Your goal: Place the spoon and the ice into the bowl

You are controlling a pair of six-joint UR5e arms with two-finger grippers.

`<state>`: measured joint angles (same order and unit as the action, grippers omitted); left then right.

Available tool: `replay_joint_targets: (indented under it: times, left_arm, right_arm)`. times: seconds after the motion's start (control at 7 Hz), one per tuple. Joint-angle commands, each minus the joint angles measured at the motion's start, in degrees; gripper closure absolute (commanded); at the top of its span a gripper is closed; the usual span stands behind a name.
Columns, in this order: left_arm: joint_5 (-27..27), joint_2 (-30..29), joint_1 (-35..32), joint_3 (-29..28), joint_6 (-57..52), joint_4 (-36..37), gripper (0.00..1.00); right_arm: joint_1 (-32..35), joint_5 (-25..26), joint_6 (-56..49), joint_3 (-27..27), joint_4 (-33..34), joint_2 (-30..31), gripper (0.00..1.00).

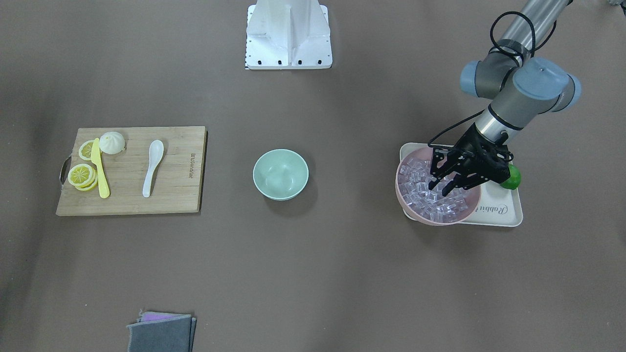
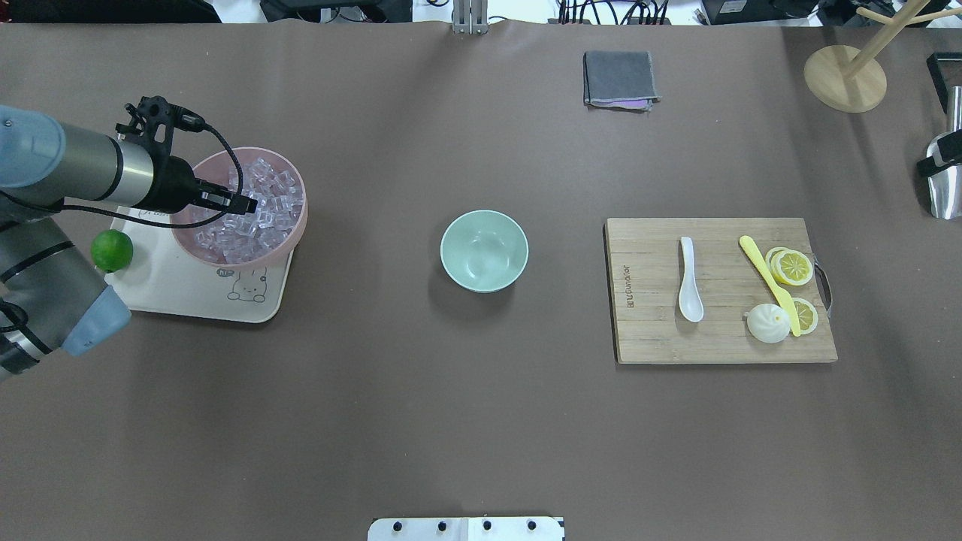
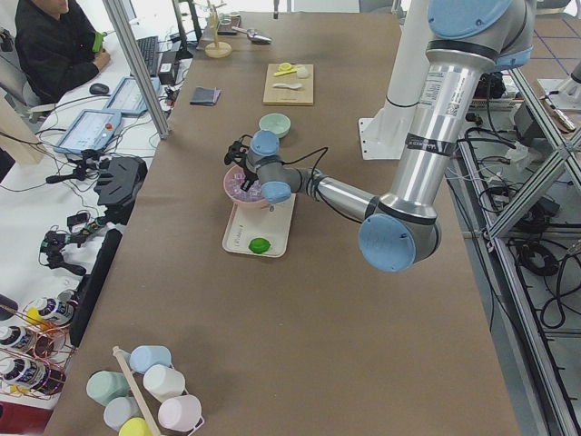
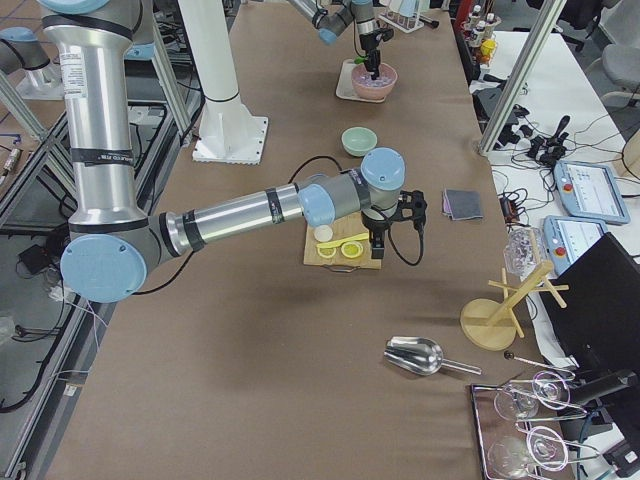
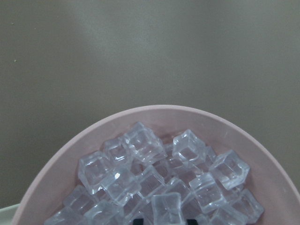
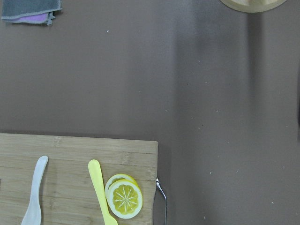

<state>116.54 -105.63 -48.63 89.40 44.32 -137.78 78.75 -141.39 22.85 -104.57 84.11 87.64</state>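
Note:
The white spoon lies on the wooden cutting board, beside a yellow knife; it also shows in the right wrist view. The mint-green bowl stands empty at the table's middle. Clear ice cubes fill a pink bowl. My left gripper is open and low over the ice; in the left wrist view its fingertips flank one cube. My right gripper hovers above the cutting board's end; it is open.
The pink bowl sits on a cream tray with a green lime. Lemon slices and a white bun lie on the board. A grey cloth, a wooden stand and a metal scoop are at the far side.

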Motion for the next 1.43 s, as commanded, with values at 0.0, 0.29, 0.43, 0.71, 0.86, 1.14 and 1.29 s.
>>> replay_joint_targets:
  times: [0.0, 0.29, 0.43, 0.71, 0.86, 1.14, 1.29]
  left_arm:
    - [-0.26, -0.02, 0.81, -0.01, 0.33, -0.03, 0.53]
    - [-0.26, -0.01, 0.9, -1.06, -0.11, -0.12, 0.56]
    - [-0.26, -0.02, 0.99, -1.15, -0.28, -0.12, 0.64]
    - [-0.34, -0.28, 0.99, -1.07, -0.11, -0.03, 0.74]
    - [0.09, -0.45, 0.99, -0.37, 0.5, 0.06, 0.85]
    - [1.49, 0.07, 0.82, 2.0, 0.59, 0.76, 0.99]
    - [3.24, 0.16, -0.05, 2.36, 0.59, 0.85, 1.0]
  right_arm:
    - [0.0, 0.06, 0.0, 0.33, 0.0, 0.07, 0.0]
    - [0.0, 0.06, 0.09, 0.24, 0.0, 0.07, 0.0]
    - [0.0, 0.06, 0.61, 0.24, 0.0, 0.07, 0.0]
    - [0.0, 0.06, 0.61, 0.24, 0.0, 0.16, 0.0]
    - [0.0, 0.06, 0.61, 0.24, 0.0, 0.16, 0.0]
    - [0.0, 0.06, 0.61, 0.15, 0.0, 0.07, 0.0]
    - [0.0, 0.06, 0.61, 0.15, 0.0, 0.07, 0.0]
